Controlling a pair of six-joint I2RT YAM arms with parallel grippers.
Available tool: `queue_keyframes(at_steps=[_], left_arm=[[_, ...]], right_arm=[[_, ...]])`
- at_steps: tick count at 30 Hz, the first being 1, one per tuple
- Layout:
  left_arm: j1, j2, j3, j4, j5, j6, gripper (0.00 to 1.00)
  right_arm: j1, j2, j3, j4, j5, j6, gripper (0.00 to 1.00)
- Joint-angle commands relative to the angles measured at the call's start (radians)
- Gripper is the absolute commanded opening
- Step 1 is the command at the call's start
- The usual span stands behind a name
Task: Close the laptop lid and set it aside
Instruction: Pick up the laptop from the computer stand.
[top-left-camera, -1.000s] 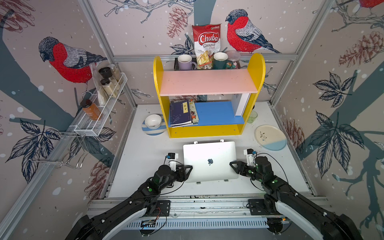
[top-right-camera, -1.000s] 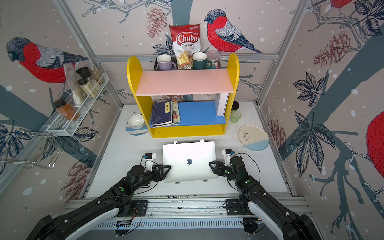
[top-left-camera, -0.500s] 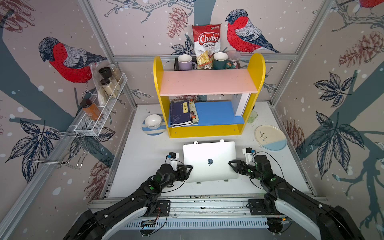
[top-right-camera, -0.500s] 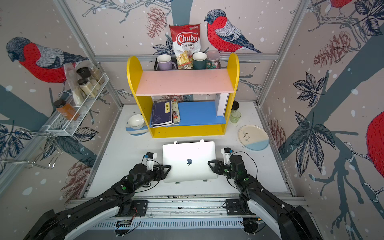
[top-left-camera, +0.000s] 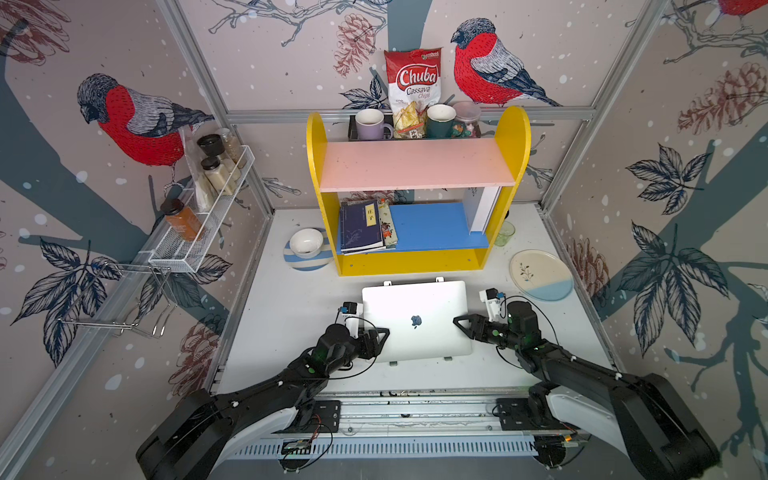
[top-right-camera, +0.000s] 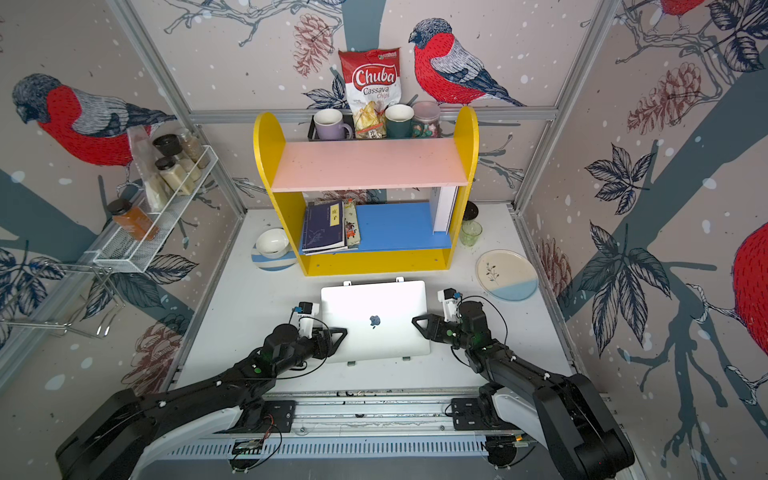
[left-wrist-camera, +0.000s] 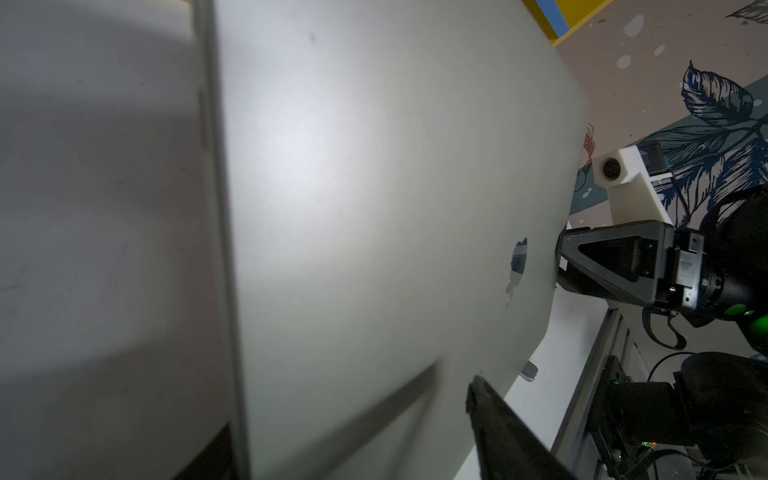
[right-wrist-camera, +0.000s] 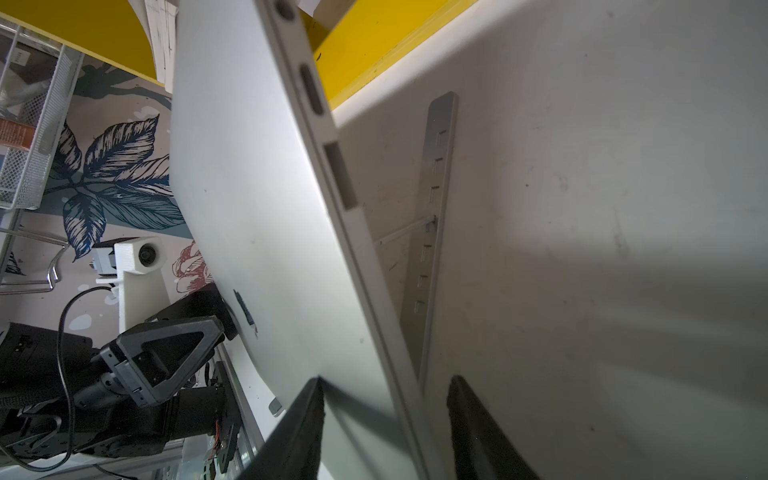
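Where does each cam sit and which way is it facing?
Top views: overhead behind the arms, facing down and forward at the closed laptop and shelf; both arms, left tool, right tool show.
Left wrist: on the left arm, facing across the laptop lid toward the right tool; both own fingers show.
Right wrist: on the right arm, facing along the laptop's side edge and stand toward the left tool; both own fingers show.
Shared: wrist views both catch the apple logo.
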Motion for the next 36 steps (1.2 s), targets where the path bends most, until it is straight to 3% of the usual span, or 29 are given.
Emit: queue_keyframes(at_steps=[1,14,26,36], left_arm=[[-0.004,0.012,-0.001,0.138,0.046,0.004,0.66],[-0.004,-0.182,0.05,-0.046,-0.006,0.004,0.62],[-0.004,-0.09,0.052,0.052,0.036,-0.054,0.56],[-0.004,-0.113,0.089,0.037,0.057,-0.08,0.49]], right_arm=[[-0.005,0.0,0.009,0.052,-0.052,0.013,0.44],[-0.018,-0.052,0.017,0.071,-0.112,0.018,0.44],[-0.02,0.02,0.011,0.174,-0.153,0.061,0.43],[-0.02,0.017,0.032,0.175,-0.173,0.07,0.43]])
